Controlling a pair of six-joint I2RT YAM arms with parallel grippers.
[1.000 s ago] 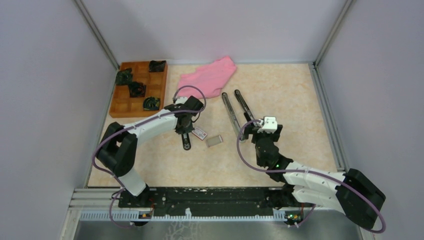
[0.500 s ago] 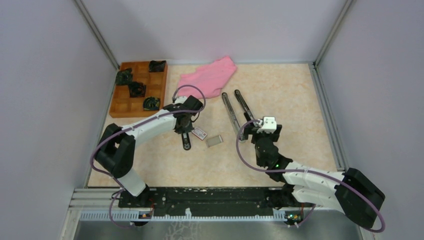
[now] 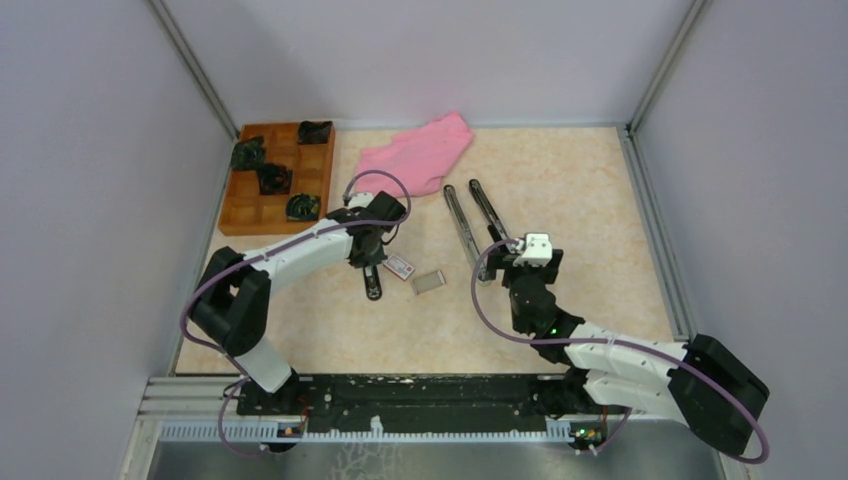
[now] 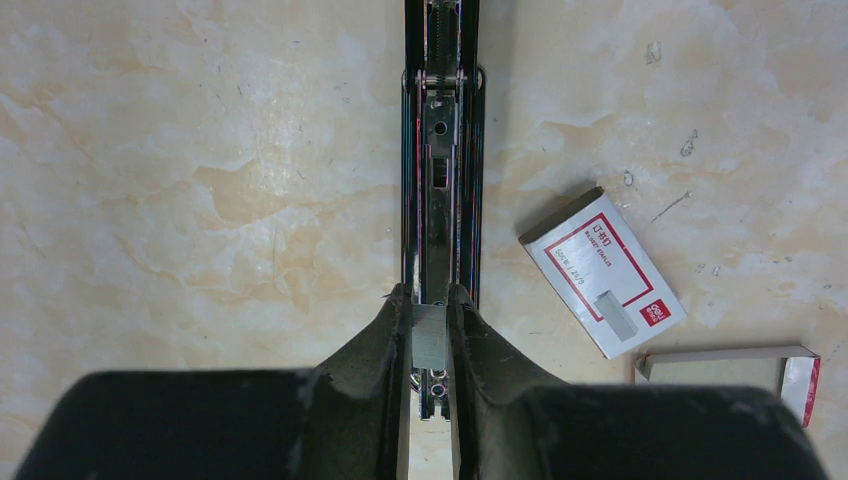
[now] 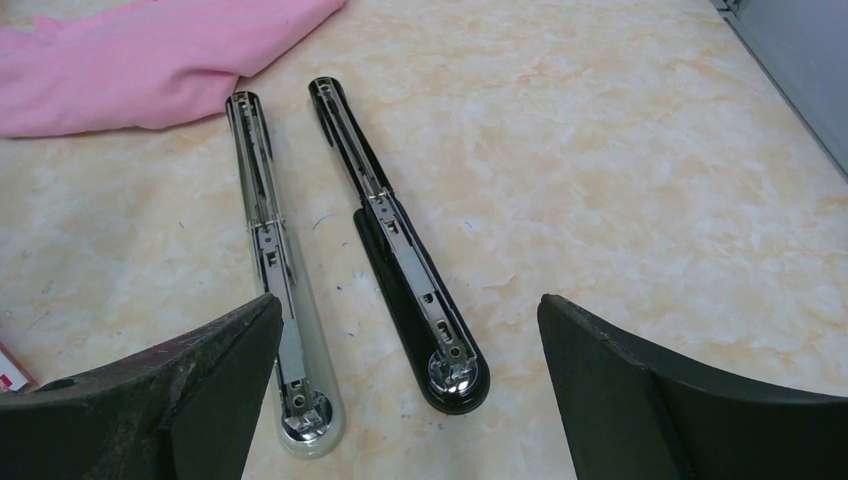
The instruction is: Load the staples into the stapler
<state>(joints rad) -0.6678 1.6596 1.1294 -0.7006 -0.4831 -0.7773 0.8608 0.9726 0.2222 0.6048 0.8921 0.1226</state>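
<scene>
L claw [image 4: 430, 297] pinches the staples [image 4: 430, 338], held right over the near end of the stapler [image 4: 440, 150] rail. Rail's long axis runs straight away from the claw, in line w/ the strip. R claw [image 5: 408, 305] is spread wide, well apart, so L arm is nearer.

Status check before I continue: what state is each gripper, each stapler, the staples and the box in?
black stapler: opened flat, channel exposed.
staples: held just over the black stapler's channel.
left gripper: shut on the staples.
right gripper: open, empty.
white stapler: opened flat.
second black stapler: opened flat.
staple box: lying label up on the table.
</scene>
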